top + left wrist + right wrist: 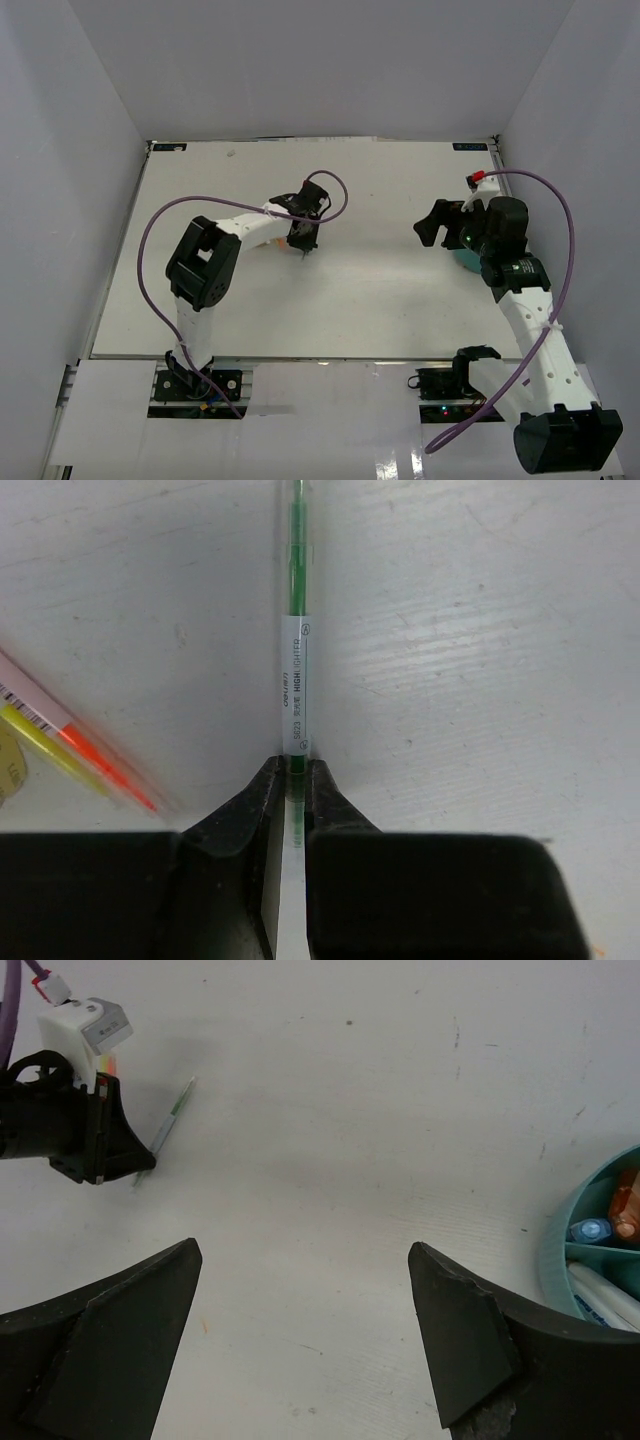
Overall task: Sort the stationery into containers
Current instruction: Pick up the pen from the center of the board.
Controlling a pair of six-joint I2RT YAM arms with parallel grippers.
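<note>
Green highlighter: flat on the tabletop, near its middle, a little toward the left edge. Left end effector clenched on its near end. Orange and yellow pens lie just beside it. Teal organiser by the right edge, part filled. Right end effector released, empty. Step, as judged: pickup. Next move calls for a level lift, carry to mid-table, and handing the highlighter over to the right end effector.

Green highlighter glossy clear plastic; table matt white (scuffed).
</note>
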